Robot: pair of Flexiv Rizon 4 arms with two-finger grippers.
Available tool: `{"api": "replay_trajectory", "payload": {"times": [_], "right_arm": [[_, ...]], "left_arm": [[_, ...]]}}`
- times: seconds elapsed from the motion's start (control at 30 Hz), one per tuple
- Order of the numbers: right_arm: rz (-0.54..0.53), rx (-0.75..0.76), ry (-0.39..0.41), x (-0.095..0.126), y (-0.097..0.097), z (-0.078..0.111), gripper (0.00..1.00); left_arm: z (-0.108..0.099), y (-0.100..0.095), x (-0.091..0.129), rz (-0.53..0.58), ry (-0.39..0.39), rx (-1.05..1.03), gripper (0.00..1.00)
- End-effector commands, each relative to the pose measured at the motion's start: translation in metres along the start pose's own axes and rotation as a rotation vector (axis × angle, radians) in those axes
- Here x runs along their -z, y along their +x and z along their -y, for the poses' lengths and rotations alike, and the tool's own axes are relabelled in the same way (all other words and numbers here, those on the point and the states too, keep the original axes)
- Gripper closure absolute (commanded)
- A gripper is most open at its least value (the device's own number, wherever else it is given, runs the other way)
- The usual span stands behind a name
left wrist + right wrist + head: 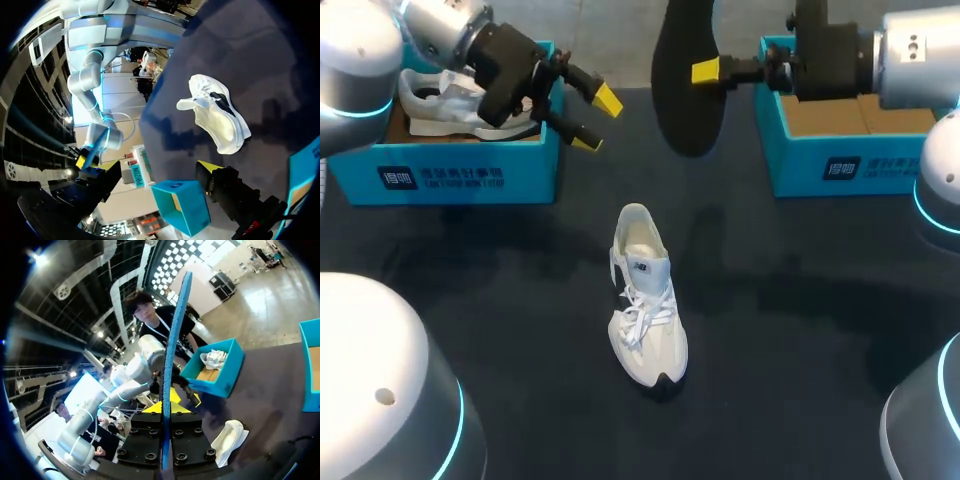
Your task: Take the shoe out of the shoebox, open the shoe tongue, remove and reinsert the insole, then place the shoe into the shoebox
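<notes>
1. The white shoe lies on the dark table, near its middle. It is outside both boxes, with its toe toward the robot and its laces loose.
2. The right gripper is pinched on the black insole, holding it upright in the air, clear of the shoe. The insole hangs between the two boxes, beyond the shoe's heel.
3. In the right wrist view the insole shows edge-on as a thin blue strip. It stands between the two yellow fingertips, which press on it from both sides.
4. The left gripper hangs just beside the left shoebox, its fingers spread apart with nothing between them.
5. The left shoebox, teal, stands at the far left of the table and holds a second white shoe.
6. The right shoebox, also teal, stands at the far right with its brown inner floor showing.
</notes>
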State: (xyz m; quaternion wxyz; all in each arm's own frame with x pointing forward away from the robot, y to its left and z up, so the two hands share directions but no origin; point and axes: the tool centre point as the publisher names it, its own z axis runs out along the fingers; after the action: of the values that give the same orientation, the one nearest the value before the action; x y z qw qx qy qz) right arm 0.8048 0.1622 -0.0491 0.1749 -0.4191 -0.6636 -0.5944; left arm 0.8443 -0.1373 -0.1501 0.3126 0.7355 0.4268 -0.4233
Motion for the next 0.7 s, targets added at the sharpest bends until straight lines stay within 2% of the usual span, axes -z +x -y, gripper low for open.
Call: {"api": "replay_trajectory", "payload": {"times": [0.03, 0.33, 0.7], "right_arm": [[-0.003, 0.011, -0.007, -0.005, 0.0, -0.002, 1.0], [-0.005, -0.002, -0.004, -0.007, -0.003, 0.001, 1.0], [-0.015, -0.006, 0.0, -0.007, -0.004, 0.001, 1.0]], "left_arm": [[0.003, 0.009, -0.006, -0.002, -0.017, 0.005, 0.0], [0.002, 0.025, -0.014, -0.007, -0.051, 0.011, 0.0], [0.001, 0.029, -0.017, -0.016, -0.055, 0.023, 0.0]]}}
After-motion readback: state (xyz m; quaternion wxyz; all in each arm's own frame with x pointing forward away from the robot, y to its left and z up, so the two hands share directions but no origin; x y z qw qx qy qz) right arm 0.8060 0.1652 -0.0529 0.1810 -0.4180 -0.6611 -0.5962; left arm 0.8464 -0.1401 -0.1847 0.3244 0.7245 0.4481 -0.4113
